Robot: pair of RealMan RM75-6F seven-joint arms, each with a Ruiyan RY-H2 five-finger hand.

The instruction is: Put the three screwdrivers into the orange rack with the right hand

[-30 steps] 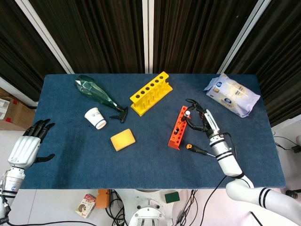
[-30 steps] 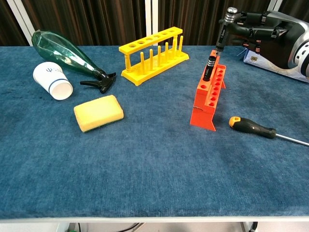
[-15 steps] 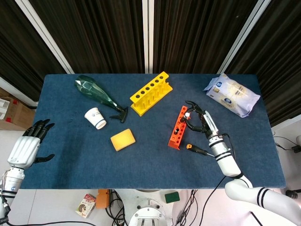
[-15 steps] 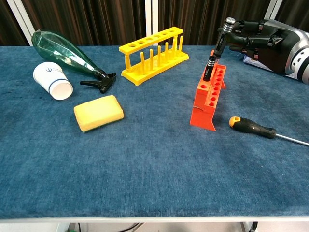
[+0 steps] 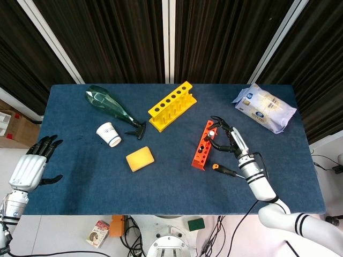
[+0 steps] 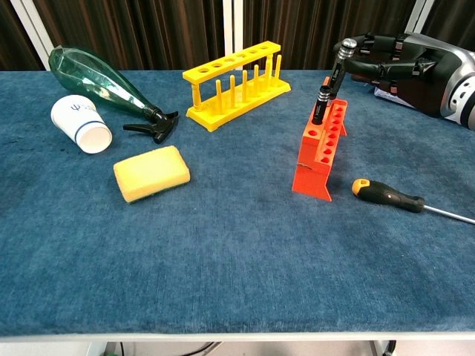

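The orange rack [image 5: 201, 145] [image 6: 319, 152] stands right of the table's middle. A black screwdriver with a silver cap [image 6: 326, 89] [image 5: 213, 130] leans in a far slot of the rack. My right hand [image 5: 231, 141] [image 6: 407, 65] pinches its cap from the right. A second screwdriver with an orange and black handle [image 5: 223, 169] [image 6: 387, 194] lies flat on the cloth just right of the rack. A third screwdriver, black, stands in a nearer slot of the rack. My left hand [image 5: 32, 163] hangs off the table's left edge, fingers spread and holding nothing.
A yellow rack [image 5: 172, 105] [image 6: 237, 84] stands behind the orange one. A green spray bottle [image 5: 110, 105], a tipped paper cup [image 5: 109, 134] and a yellow sponge [image 5: 140, 159] lie to the left. A white packet [image 5: 264, 107] sits at the far right.
My right hand has come down a little with the black screwdriver, whose cap now sits lower and whose shaft leans deeper in the rack slot. The left hand has not moved.
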